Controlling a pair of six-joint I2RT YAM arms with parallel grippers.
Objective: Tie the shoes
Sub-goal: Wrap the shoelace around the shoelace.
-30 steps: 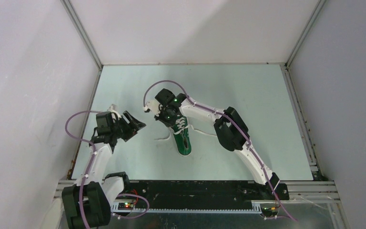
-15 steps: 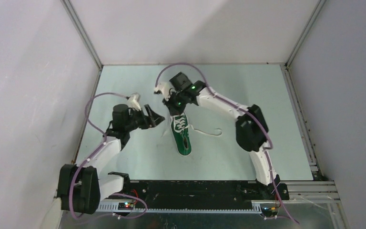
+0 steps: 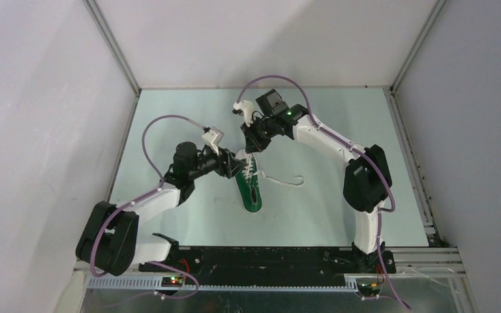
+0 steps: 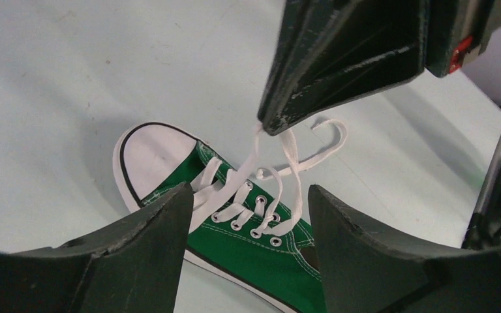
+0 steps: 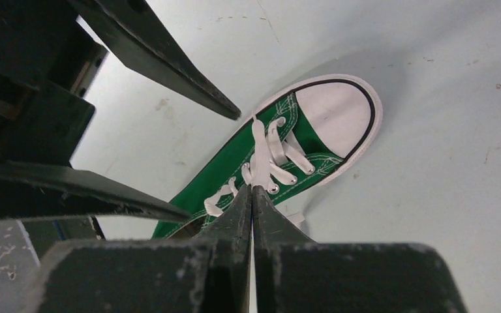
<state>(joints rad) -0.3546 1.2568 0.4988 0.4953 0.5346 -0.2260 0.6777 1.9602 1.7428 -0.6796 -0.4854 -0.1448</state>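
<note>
The green sneaker [image 3: 250, 188] lies on the table, white toe cap toward the far side. It also shows in the left wrist view [image 4: 254, 251] and the right wrist view [image 5: 235, 160]. My right gripper [image 3: 253, 145] hangs just above the toe end, shut on a white lace [image 4: 256, 145] that rises taut from the eyelets to its tips [image 5: 252, 190]. My left gripper [image 3: 235, 167] is open at the shoe's left side, jaws either side of the laced part [image 4: 248, 202], holding nothing. Another lace end [image 3: 286, 180] trails right on the table.
The pale green table [image 3: 330, 114] is walled by grey panels on three sides, with a metal rail [image 3: 267, 251] along the near edge. The two arms nearly meet over the shoe's toe.
My left arm has swung right from the table's left side to the shoe. My right gripper has moved back and to the right and up, drawing the lace taut.
</note>
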